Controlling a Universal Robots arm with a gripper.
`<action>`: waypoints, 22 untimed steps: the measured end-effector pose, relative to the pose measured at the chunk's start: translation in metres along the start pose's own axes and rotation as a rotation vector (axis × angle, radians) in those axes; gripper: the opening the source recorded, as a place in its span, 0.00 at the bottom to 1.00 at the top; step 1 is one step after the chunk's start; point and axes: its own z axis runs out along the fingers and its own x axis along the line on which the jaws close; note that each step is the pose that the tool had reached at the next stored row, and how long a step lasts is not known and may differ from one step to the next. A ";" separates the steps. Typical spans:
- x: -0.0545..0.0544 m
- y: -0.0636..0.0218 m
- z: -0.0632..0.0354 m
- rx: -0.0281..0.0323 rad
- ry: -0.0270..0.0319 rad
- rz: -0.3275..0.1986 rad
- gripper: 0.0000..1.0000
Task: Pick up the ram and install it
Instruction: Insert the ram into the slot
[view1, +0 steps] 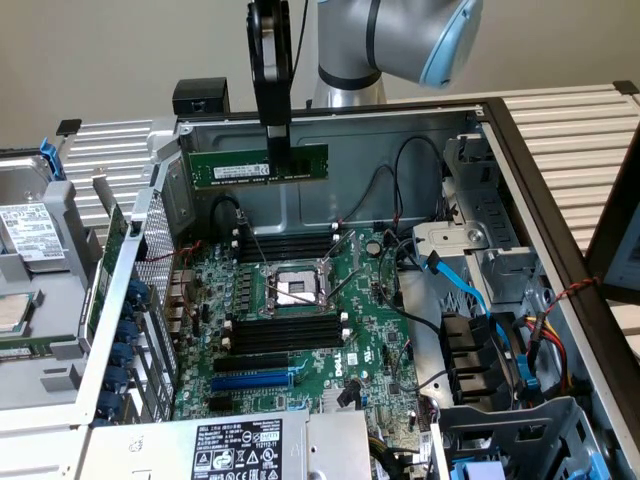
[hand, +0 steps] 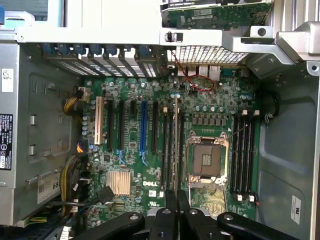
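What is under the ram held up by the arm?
The motherboard, with black slots and the open socket. The ram, in the gripper, hides a thin strip from the wrist view.

The ram (view1: 230, 167) is hanging gripped in the claw (view1: 277, 170), above the open case (view1: 400, 130) and well short of its far wall. Below, the motherboard (view1: 352, 345) is lying flat in the case, the processor socket (view1: 298, 290) sitting between two banks of memory slots (view1: 285, 333). The drive cage (view1: 490, 350) is sitting at the exterior view's right of the board, the power supply (view1: 235, 450) in front.
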 end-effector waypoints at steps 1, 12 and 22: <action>0.000 0.0000 0.0000 0.0000 0.0000 0.000 0.12; 0.000 0.0000 0.0001 -0.0001 -0.0131 0.000 0.12; 0.000 -0.0003 0.0068 0.0010 -0.0207 0.000 0.12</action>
